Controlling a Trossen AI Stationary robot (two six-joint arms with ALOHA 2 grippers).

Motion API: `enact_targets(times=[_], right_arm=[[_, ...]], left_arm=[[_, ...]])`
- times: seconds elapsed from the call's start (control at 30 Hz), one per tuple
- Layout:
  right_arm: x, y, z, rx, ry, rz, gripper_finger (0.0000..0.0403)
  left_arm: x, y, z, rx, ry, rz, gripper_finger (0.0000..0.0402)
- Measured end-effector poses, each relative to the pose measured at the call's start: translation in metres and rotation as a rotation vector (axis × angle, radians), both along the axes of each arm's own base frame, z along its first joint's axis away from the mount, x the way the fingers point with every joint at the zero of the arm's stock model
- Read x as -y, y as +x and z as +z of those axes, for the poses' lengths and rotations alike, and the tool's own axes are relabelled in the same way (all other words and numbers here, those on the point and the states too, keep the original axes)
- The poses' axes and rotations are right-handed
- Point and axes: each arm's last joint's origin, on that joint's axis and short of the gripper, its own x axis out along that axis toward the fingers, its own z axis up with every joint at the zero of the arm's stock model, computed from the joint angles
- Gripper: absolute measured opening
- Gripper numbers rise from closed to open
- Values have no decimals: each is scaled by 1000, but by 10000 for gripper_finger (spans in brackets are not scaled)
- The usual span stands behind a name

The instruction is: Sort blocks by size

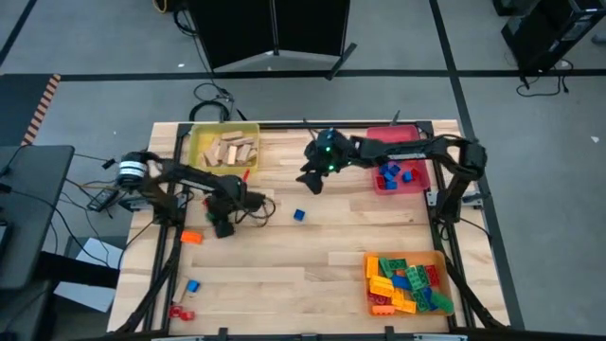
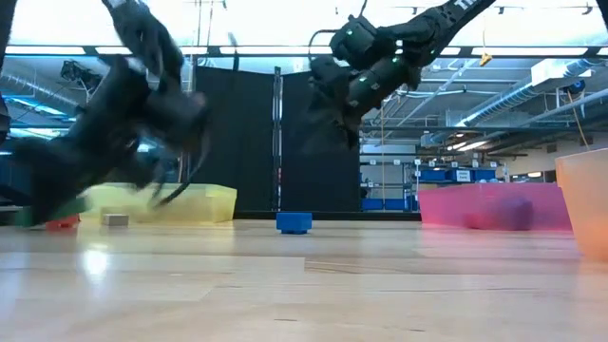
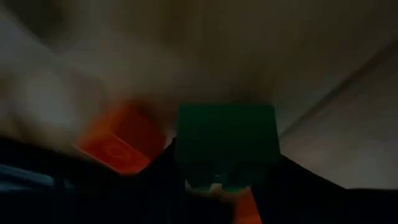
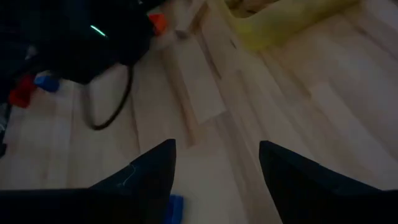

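My left gripper is low over the table's left part and shut on a green brick. An orange brick lies on the table right beside it and also shows in the left wrist view. My right gripper is open and empty, raised above the table's middle. A small blue brick rests flat on the table below it and also shows in the low view. A blue brick and a red brick lie near the front left corner. My left gripper has the green brick's near end pinched between its two fingers, one on each side. The brick sticks out forward past the fingertips. It is close to the table top; whether it rests there I cannot tell.
A yellow tray with tan wooden blocks stands at the back left. A red tray with blue and red bricks stands at the back right. An orange tray full of mixed bricks stands at the front right. Bare wood lies in the front middle.
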Motion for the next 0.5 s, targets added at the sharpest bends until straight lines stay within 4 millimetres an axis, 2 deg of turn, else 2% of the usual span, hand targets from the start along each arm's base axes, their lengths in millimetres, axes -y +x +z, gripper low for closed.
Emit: enact_targets(times=[0.23,0.4,0.5], right_arm=[[6,-25,40,47,-56,3,244],[-5,-39,73,140,-149,61,240],[-12,-44,85,188,-210,105,239]], left_arm=[[-4,23,82,469,184,155,145],[-7,32,136,788,282,230,145],[-7,34,161,928,282,195,145]])
